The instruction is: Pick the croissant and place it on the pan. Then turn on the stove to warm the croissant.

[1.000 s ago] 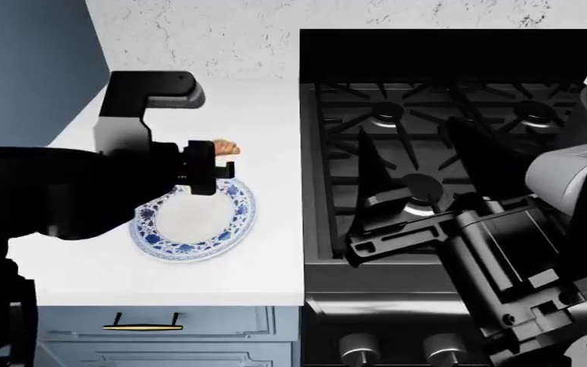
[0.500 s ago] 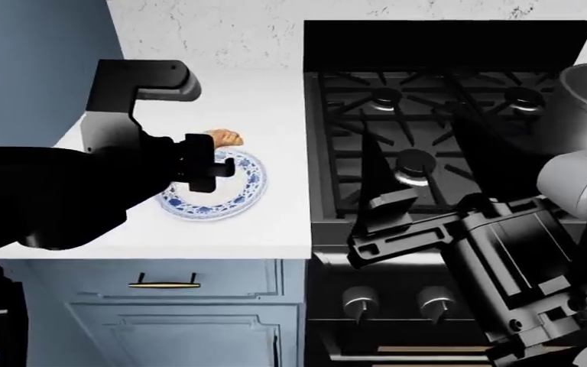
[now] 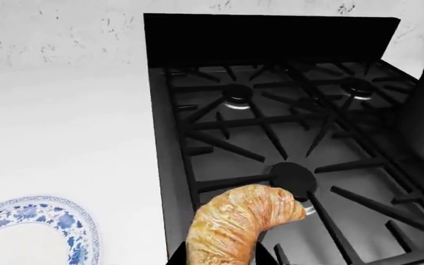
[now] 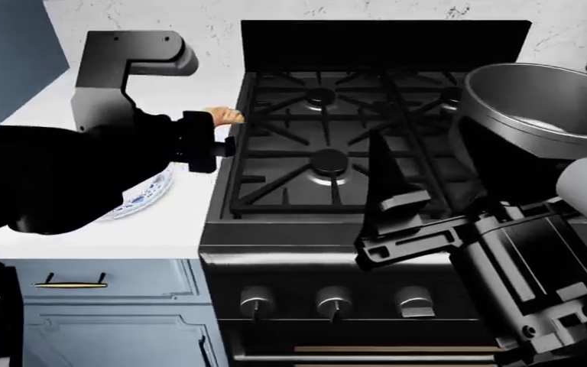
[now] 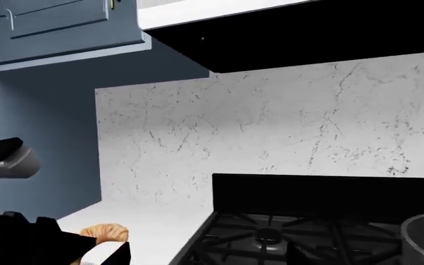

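Note:
The golden-brown croissant (image 3: 242, 221) hangs in my left gripper (image 3: 231, 259), whose dark fingers (image 3: 179, 256) are shut on its lower end. It is held over the front left burner of the black stove (image 3: 271, 138). In the head view the croissant (image 4: 222, 116) peeks out beyond the left gripper (image 4: 207, 141) at the stove's (image 4: 324, 164) left edge. The grey pan (image 4: 549, 99) stands on the right burners, empty inside; its handle is out of view. My right gripper (image 4: 426, 172) hovers open above the stove's front, holding nothing.
A blue-and-white plate (image 4: 141, 197) lies on the white counter (image 4: 161, 229) left of the stove. Nothing stands behind it. Three stove knobs (image 4: 332, 300) show on the front panel. A blue drawer (image 4: 100, 283) is below the counter.
The head view has swung right, bringing more of the pan into sight. My left gripper carried the croissant from over the plate to the stove's left side. The right gripper kept its pose.

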Tool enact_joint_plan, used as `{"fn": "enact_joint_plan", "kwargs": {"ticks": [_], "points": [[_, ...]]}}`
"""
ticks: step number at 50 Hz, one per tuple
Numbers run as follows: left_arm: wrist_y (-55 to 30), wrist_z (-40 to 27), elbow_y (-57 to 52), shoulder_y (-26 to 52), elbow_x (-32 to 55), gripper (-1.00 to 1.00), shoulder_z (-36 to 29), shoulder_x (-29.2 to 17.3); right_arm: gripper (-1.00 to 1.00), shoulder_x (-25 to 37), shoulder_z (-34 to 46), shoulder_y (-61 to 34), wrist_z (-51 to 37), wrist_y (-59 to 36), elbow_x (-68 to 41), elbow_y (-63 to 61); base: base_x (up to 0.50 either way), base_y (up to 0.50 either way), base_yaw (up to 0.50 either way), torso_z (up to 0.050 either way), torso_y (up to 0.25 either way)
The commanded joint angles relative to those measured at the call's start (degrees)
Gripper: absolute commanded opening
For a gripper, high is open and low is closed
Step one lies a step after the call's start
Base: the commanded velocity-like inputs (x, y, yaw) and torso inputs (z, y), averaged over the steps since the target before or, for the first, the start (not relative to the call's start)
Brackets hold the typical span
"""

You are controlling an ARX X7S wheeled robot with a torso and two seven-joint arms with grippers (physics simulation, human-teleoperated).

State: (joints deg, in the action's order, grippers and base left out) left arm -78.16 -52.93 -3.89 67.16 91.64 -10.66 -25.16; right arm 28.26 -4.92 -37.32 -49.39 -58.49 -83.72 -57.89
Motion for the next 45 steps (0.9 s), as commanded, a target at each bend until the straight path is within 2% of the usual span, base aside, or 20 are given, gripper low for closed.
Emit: {"fn": "enact_joint_plan", "kwargs": {"ticks": [1, 45], "points": [[0.5, -0.8, -0.1, 1.1, 0.9, -1.00, -0.7, 0.0, 1.00, 0.6, -0.3, 0.6, 0.3, 0.9, -0.2, -0.3, 0.00, -0.50, 0.00, 0.000, 0.000], [2.6, 0.5, 0.1, 3.1, 1.0, -1.00, -3.0, -0.9, 1.00, 3.0, 0.4, 1.4, 0.0, 3.5, -0.2, -1.4, 0.01, -0.50, 0.00, 0.000, 0.000]]}}
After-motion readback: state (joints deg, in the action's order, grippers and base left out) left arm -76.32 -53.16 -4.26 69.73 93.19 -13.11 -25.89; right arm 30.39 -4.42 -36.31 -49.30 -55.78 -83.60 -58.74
